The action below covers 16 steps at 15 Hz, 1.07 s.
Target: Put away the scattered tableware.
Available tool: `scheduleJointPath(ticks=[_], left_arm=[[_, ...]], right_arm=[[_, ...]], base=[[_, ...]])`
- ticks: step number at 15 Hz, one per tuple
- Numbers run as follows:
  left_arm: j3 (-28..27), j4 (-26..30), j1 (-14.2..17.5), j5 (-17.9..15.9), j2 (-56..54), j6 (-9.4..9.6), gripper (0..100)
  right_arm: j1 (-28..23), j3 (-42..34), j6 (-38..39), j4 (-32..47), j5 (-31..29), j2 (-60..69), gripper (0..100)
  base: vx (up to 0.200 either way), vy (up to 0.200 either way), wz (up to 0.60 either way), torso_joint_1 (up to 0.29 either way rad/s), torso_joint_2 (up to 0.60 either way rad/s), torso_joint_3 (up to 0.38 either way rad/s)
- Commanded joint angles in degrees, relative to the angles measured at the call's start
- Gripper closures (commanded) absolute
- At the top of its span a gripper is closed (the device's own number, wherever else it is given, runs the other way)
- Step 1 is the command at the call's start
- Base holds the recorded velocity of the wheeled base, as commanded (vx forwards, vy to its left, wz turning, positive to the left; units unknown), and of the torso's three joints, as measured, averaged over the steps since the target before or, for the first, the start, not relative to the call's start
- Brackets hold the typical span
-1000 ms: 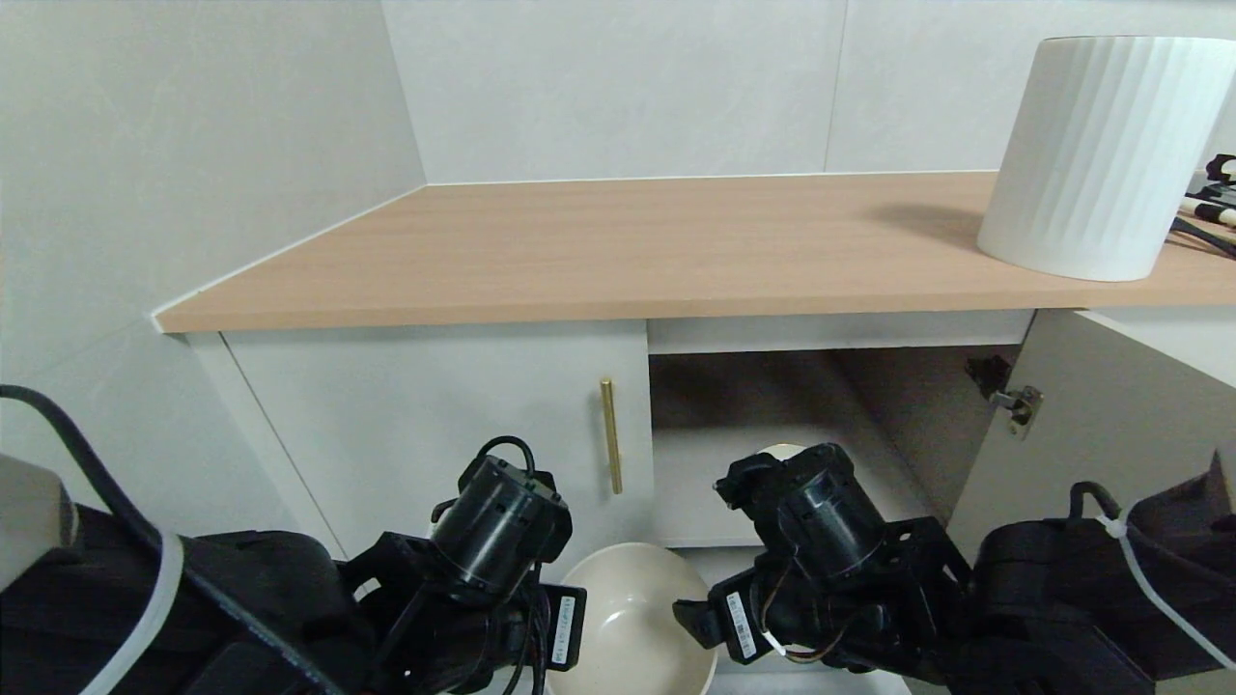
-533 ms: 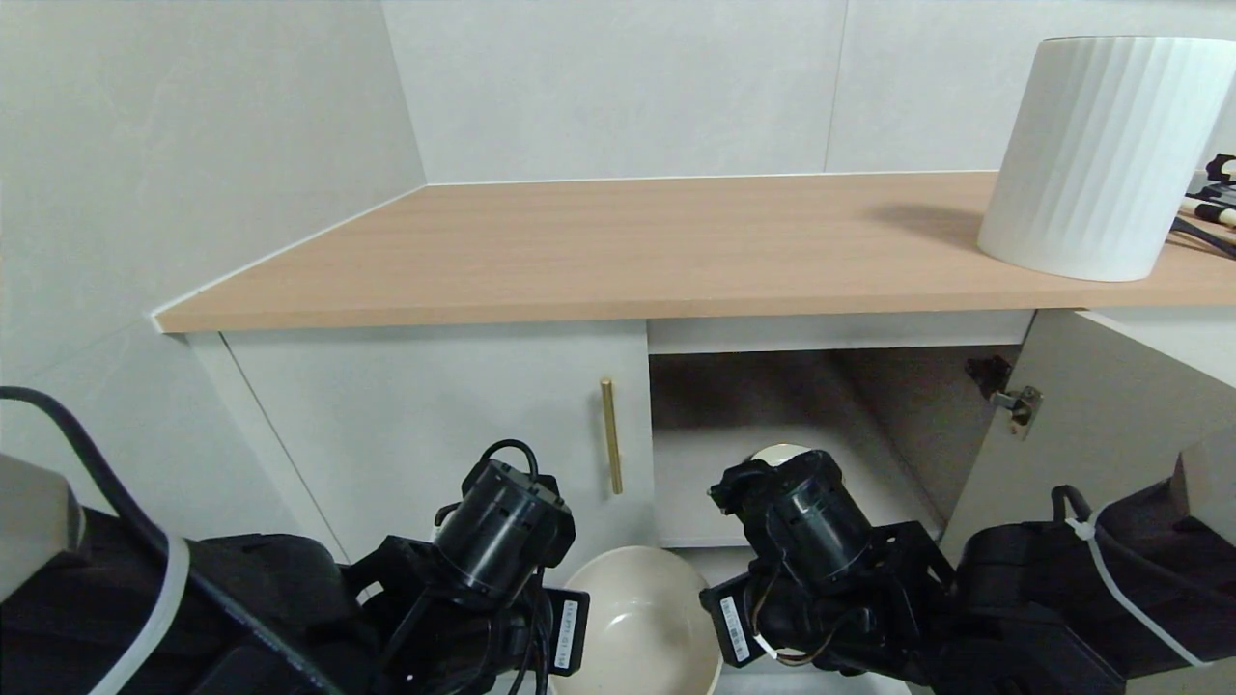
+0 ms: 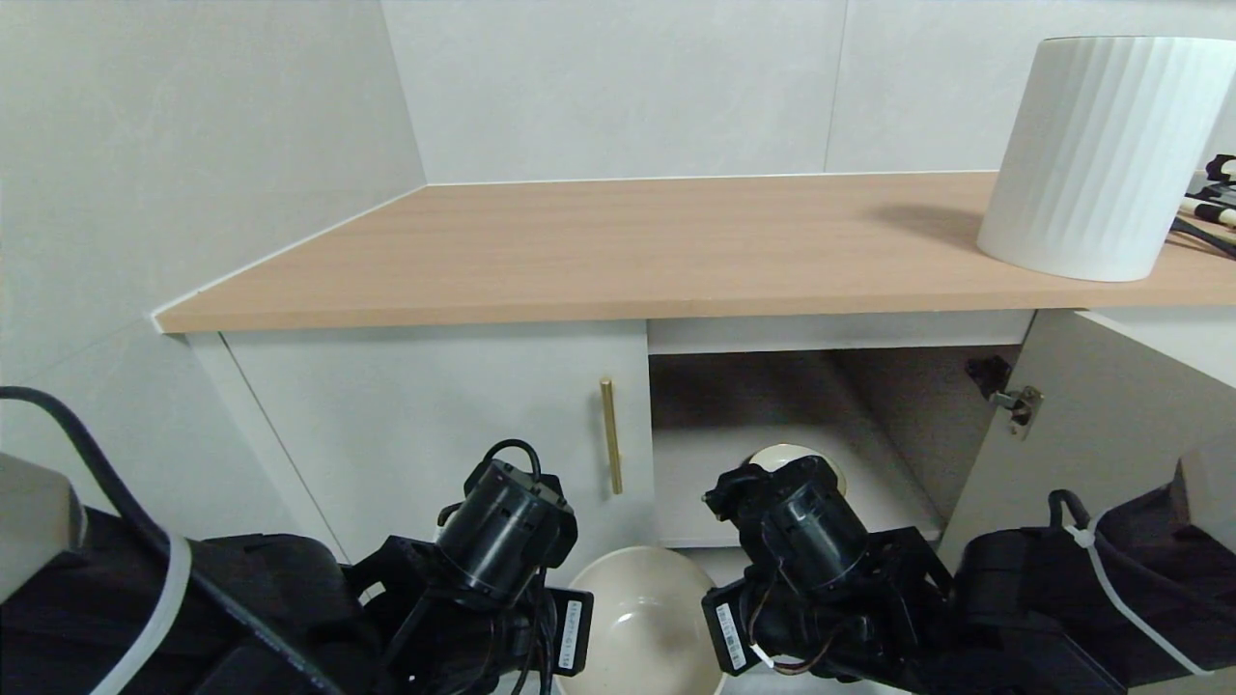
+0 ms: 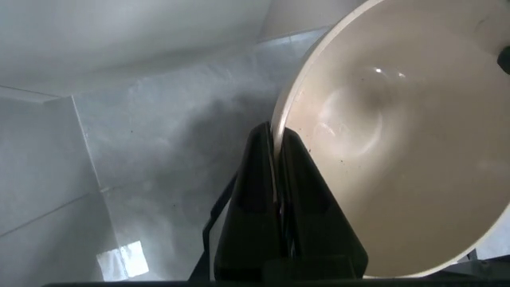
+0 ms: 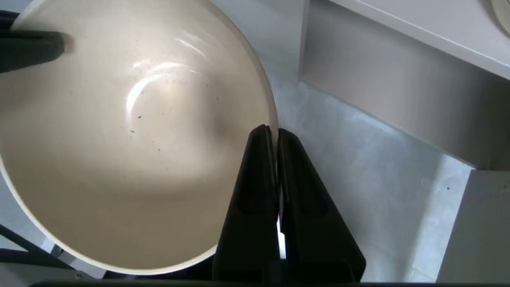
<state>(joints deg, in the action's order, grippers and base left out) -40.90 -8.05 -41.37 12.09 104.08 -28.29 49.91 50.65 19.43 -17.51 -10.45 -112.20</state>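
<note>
A cream bowl (image 3: 642,627) hangs low in front of the open cabinet, held between both arms. My left gripper (image 3: 577,629) is shut on one side of its rim, and the left wrist view shows the fingers (image 4: 259,159) pinching the bowl (image 4: 398,135) edge. Opposite it, my right gripper (image 3: 716,632) is shut on the other side of the rim; its fingers (image 5: 256,151) clamp the bowl (image 5: 135,135) wall. A second cream dish (image 3: 792,456) rests on the shelf inside the cabinet, partly hidden behind my right wrist.
The cabinet's right door (image 3: 1091,425) stands open, while the left door with a brass handle (image 3: 609,434) is closed. Above runs a wooden counter (image 3: 628,251) carrying a white ribbed container (image 3: 1101,154) at the far right. Pale floor tiles (image 4: 143,159) lie below the bowl.
My right gripper has closed on the bowl's rim, and more of the dish on the cabinet shelf shows.
</note>
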Motion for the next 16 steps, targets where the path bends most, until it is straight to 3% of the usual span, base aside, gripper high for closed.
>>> scheduleJointPath(ticks=[1,5,6,16], left_arm=[[-0.1,0.0,0.0,0.1,-0.1,-0.01,100],[0.0,0.0,0.0,0.1,0.1,-0.09,100],[0.0,0.0,0.0,0.0,0.1,-0.09,0],[-0.2,-0.2,0.2,0.1,-0.1,-0.18,0]], right_arm=[[0.0,0.0,0.0,0.1,-0.1,0.0,100],[0.0,0.0,0.0,0.1,-0.1,-0.2,100],[0.0,0.0,0.0,0.1,-0.1,-0.3,100],[-0.7,0.2,-0.5,3.7,-0.3,-3.8,100]], base=[[0.0,0.0,0.0,0.0,0.0,0.0],[0.0,0.0,0.0,0.0,0.0,0.0],[0.0,0.0,0.0,0.0,0.0,0.0],[0.0,0.0,0.0,0.0,0.0,0.0]])
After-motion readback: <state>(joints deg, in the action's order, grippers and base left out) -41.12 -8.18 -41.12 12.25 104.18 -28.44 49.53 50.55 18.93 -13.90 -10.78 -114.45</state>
